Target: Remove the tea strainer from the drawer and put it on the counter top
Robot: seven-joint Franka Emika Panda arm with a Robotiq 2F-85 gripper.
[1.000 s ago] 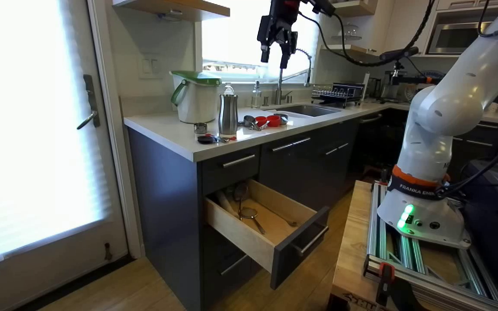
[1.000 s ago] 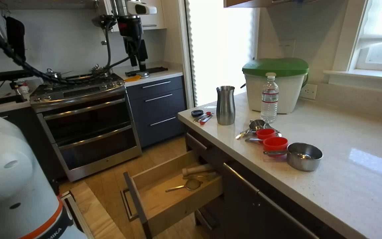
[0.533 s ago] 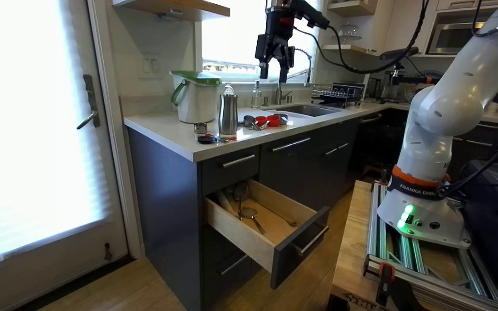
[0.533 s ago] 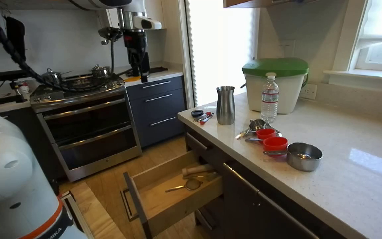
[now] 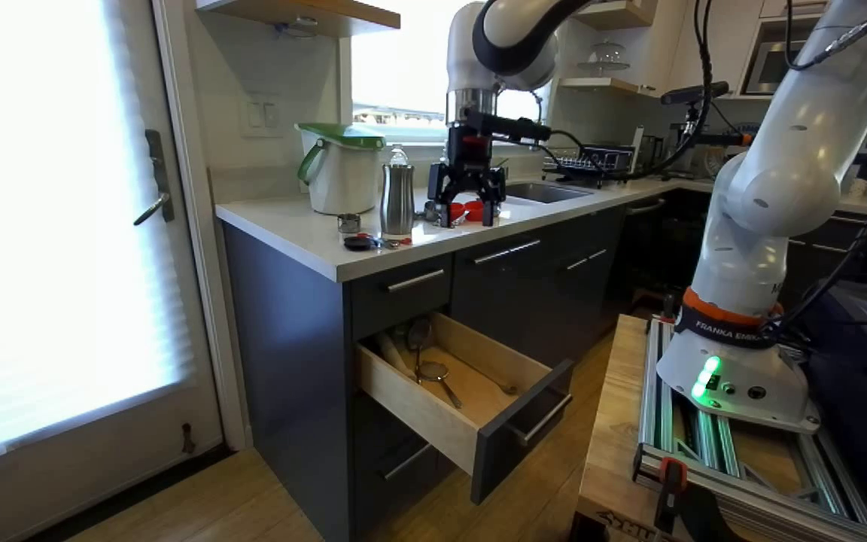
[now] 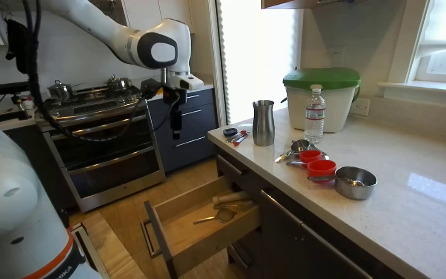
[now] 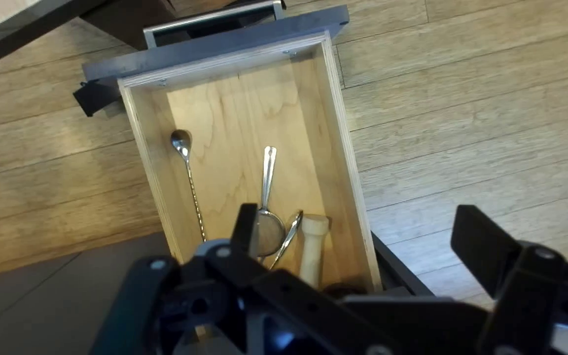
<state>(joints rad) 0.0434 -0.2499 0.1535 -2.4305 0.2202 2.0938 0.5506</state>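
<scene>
The tea strainer, a small round mesh with a thin metal handle, lies in the open drawer. It shows in both exterior views (image 5: 433, 371) (image 6: 225, 215) and in the wrist view (image 7: 270, 231), where a finger partly covers its mesh. The drawer (image 5: 418, 404) is pulled out, with a dark grey front (image 7: 215, 47) and pale wood inside. The white counter top (image 5: 275, 226) (image 6: 420, 217) runs above it. My gripper (image 5: 467, 220) (image 6: 175, 135) (image 7: 358, 217) is open and empty, well above the drawer, fingers pointing down and apart from everything.
A wooden pestle-like tool (image 7: 313, 249), another metal utensil (image 7: 291, 231) and a twisted spoon (image 7: 193, 185) share the drawer. The counter holds a steel cup (image 6: 263, 124), bottle (image 6: 315, 116), green-lidded bin (image 6: 323, 97), red measuring cups (image 6: 321, 169) and a steel pan (image 6: 356, 182).
My gripper has come down a long way from high up to about the height of the counter top, staying open. The drawer and the strainer have not moved.
</scene>
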